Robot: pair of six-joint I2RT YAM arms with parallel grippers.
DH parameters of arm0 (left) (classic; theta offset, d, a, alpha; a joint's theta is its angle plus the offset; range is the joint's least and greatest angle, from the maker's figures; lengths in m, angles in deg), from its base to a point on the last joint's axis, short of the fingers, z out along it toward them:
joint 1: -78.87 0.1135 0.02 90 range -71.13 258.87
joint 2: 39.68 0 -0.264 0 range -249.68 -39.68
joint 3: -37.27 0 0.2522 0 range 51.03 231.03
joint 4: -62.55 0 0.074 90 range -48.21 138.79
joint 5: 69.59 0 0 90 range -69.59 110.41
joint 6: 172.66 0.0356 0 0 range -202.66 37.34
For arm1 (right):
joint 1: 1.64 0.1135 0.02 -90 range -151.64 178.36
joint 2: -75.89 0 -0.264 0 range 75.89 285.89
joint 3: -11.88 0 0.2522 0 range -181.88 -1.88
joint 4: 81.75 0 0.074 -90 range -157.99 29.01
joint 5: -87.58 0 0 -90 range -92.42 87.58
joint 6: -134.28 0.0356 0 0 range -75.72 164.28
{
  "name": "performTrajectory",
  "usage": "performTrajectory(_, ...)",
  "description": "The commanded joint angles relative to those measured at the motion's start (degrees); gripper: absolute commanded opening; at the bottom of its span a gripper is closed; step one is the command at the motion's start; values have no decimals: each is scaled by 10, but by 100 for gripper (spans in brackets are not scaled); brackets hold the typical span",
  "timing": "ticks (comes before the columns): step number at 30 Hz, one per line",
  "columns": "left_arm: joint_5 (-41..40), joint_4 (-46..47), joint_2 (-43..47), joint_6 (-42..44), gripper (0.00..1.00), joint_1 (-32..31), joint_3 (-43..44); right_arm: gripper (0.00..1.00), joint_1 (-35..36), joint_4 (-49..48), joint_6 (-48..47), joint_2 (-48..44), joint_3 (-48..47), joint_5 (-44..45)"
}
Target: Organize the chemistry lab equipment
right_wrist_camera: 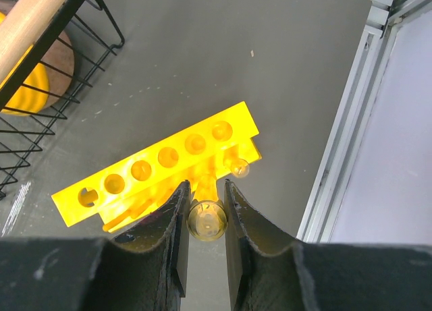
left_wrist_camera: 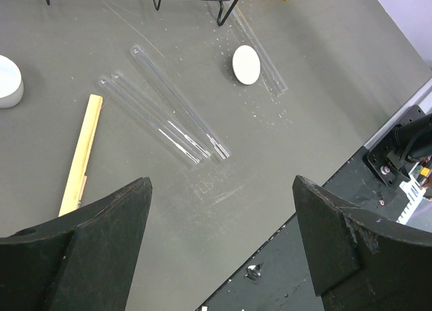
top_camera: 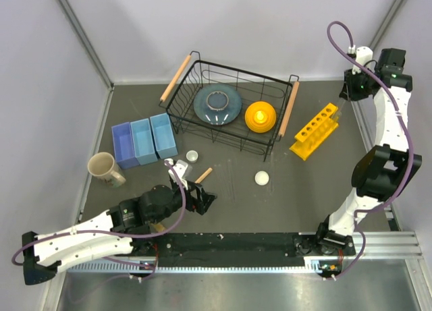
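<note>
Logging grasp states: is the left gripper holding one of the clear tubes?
No, the left gripper is open and empty, and the clear tubes lie loose on the table beyond it.

Dark grey tabletop [top_camera: 304, 210], pale lilac walls [top_camera: 236, 27] w/ alu corner posts [top_camera: 82, 34], even light.

No legible txt, labels, brand marks, nos. or signs in any view (top ext., L wrist, R wrist).
</note>
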Motion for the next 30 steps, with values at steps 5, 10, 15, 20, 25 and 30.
performTrajectory(5,-9,12,4,-5,91,2,-2,16,-6,-20,0,6,-27,6)
performTrajectory(10,-10,7,8,-9,91,2,-3,16,-5,-25,0,15,-22,7)
performTrajectory(15,-11,7,12,-10,91,2,-4,16,-5,-29,-2,25,-17,11)
performTrajectory(20,-13,7,12,-11,91,2,-3,17,-5,-39,-5,29,-2,10)
performTrajectory(25,-13,7,14,-12,91,2,-2,18,-5,-54,-4,29,26,5)
performTrajectory(30,-13,7,15,-14,91,2,-3,19,-5,-76,-4,29,57,6)
